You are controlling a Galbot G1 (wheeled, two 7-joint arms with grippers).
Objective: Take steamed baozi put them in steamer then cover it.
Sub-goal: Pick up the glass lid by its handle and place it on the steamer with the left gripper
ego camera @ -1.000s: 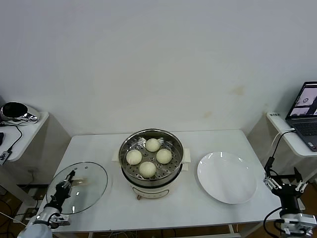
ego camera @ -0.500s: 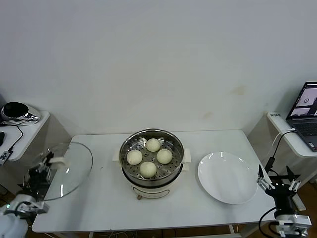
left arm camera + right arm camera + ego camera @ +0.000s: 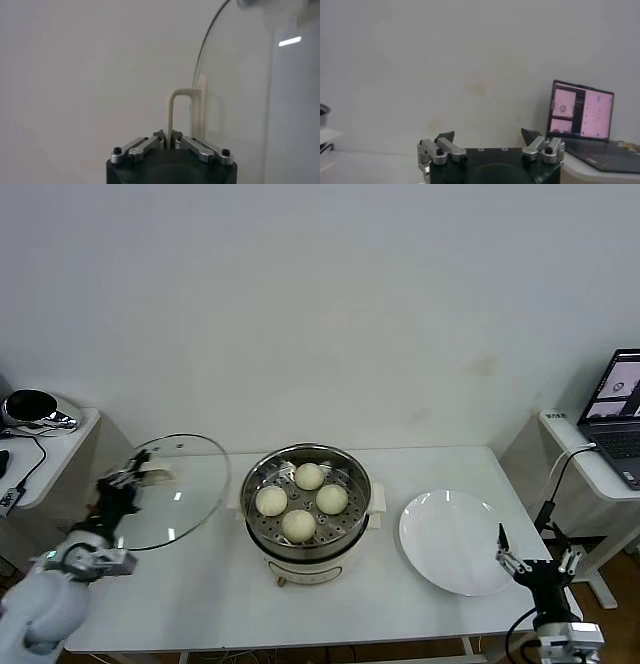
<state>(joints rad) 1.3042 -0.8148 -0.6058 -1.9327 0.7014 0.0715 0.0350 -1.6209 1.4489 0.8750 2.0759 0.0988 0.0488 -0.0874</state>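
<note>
Left of the steamer, the left gripper clamps the tilted clear glass cover by its cream handle

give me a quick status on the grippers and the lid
Left gripper shut on the cover handle, cover in the air, tilted, left of the steamer. Right gripper open, idle by the table's right edge. Four baozi inside; nothing over the steamer.

Lab-type test room: bare white wall, plain white tabletop, open laptop on a side desk, loose cables.
</note>
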